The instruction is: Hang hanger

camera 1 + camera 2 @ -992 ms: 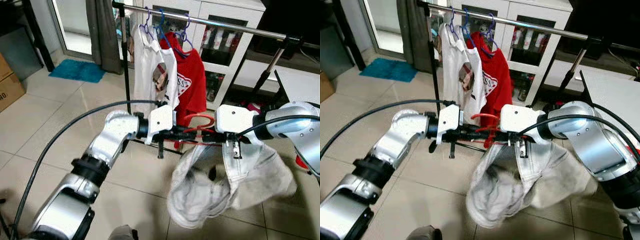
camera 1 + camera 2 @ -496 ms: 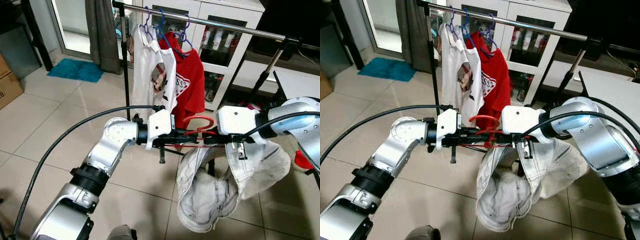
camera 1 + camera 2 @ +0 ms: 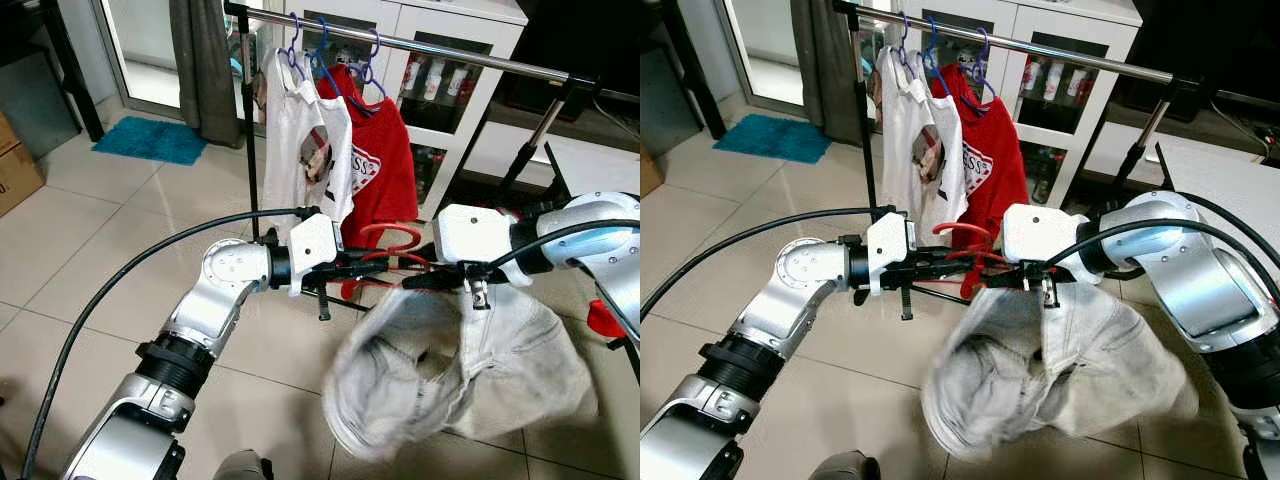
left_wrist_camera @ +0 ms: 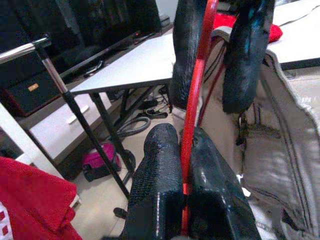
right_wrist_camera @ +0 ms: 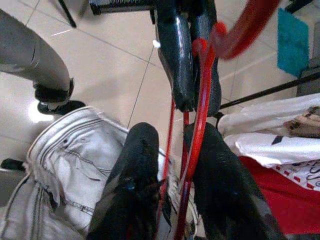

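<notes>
Glossy tile floor [image 3: 90,230] | thin red wire hanger [image 3: 385,250] | crumpled pale denim [image 3: 460,370]

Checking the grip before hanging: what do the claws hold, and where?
The left claw pinches the red hanger on its wire frame, the right is open around it, pale jeans draped below.

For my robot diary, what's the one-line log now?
left gripper: shut on red hanger | right gripper: open around red hanger | grey jeans: hanging below

Bright even indoor light, floor glare, pale jeans [image 3: 470,370] motion-blurred, wrist views perhaps slightly soft
</notes>
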`<state>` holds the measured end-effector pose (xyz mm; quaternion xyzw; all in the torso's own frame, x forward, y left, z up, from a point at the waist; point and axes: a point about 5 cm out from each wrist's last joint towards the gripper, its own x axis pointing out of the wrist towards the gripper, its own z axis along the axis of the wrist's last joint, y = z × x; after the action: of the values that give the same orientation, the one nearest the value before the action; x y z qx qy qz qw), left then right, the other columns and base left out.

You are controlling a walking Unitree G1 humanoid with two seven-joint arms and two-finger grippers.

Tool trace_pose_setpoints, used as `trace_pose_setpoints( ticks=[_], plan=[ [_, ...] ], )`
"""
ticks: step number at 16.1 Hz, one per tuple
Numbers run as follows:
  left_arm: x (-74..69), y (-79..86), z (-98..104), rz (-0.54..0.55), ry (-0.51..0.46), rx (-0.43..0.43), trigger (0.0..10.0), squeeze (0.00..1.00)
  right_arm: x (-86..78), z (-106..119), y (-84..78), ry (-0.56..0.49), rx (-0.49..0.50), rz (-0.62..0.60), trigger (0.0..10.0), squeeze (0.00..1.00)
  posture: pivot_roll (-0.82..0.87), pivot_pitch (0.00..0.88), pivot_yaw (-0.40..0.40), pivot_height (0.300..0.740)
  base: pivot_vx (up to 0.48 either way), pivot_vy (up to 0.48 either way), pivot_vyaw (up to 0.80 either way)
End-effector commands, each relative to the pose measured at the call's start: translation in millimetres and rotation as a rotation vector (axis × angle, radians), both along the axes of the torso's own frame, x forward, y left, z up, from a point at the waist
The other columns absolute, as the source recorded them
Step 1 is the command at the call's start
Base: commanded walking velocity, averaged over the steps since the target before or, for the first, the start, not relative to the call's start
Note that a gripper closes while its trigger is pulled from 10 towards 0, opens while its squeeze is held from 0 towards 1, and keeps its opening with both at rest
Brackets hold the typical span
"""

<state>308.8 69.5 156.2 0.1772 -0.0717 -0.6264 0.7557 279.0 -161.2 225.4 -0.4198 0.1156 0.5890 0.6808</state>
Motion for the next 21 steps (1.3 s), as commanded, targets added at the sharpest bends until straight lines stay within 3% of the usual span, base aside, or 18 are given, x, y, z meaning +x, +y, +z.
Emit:
trace_pose_setpoints(
  ticks=[1,9,10,13,17,19,21],
  plan=[
    [3.2,0.1,12,0.035,-0.037,-0.058,0.0,0.00,-1.9,10,1.9,-0.032,0.021,0.018,10.0,0.86,-0.08,0.000,-0.088,0.740,0.000,0.000,0.00],
    [5.2,-0.9,13,0.059,-0.025,-0.078,0.0,0.00,-4.6,14,-2.1,-0.040,0.077,-0.036,10.0,0.85,-0.08,0.000,-0.072,0.740,0.000,0.000,0.00],
    [7.6,0.3,12,0.094,-0.026,-0.084,0.0,0.00,-8.8,17,-8.1,-0.022,0.136,-0.088,10.0,0.86,-0.08,0.000,-0.069,0.740,0.000,0.000,0.00],
    [9.1,1.0,10,0.120,-0.028,-0.084,0.0,0.00,-12.7,19,-15.1,-0.016,0.184,-0.148,10.0,0.85,-0.08,0.000,-0.066,0.740,0.000,0.000,0.00],
    [12.7,2.4,12,0.153,-0.039,-0.098,0.0,0.00,-5.9,18,-32.0,-0.067,0.220,-0.345,10.0,0.86,-0.08,0.000,-0.058,0.740,0.000,0.000,0.00],
    [13.1,2.1,13,0.158,-0.043,-0.098,0.0,0.00,-5.6,17,-33.9,-0.073,0.230,-0.383,10.0,0.86,-0.08,0.000,-0.058,0.740,0.000,0.000,0.00],
    [17.6,2.7,15,0.201,-0.066,-0.105,0.0,0.00,-5.3,7,-32.6,-0.073,0.256,-0.494,10.0,0.85,-0.08,0.000,-0.058,0.740,0.000,0.000,0.00]
  ],
)
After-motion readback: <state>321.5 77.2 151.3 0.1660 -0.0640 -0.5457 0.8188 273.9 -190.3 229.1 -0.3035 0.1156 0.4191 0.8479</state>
